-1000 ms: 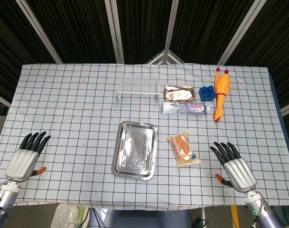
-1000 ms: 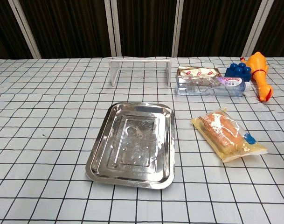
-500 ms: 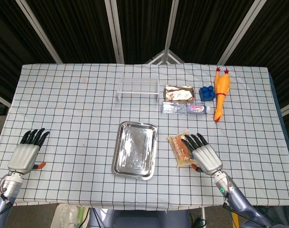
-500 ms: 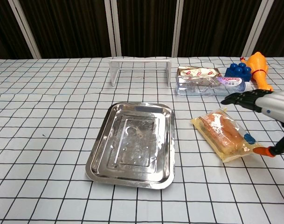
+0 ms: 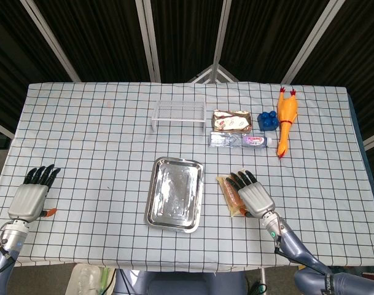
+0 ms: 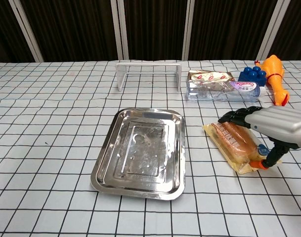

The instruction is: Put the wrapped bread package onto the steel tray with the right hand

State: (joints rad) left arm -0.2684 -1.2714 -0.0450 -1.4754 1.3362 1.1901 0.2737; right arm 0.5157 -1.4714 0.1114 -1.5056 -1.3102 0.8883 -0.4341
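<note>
Right hand [image 5: 253, 195] is lowered over wrapped bread package [image 6: 233, 140], fingers [image 6: 235, 116] extended and apart, gripping nothing. Package lies on checked tablecloth [image 5: 94, 147] just right of steel tray [image 5: 174, 193], not touching it. Left hand [image 5: 31, 198] spread, near table's left edge.

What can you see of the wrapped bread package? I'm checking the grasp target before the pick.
The clear plastic-wrapped bread package holds a long golden-brown loaf, with a small blue mark near its right end. It lies flat on the checked tablecloth, set at a slant just right of the shiny steel tray and apart from it. The right hand is over its right part with fingers spread, thumb down beside the near edge; whether it touches the wrap cannot be told.
</note>
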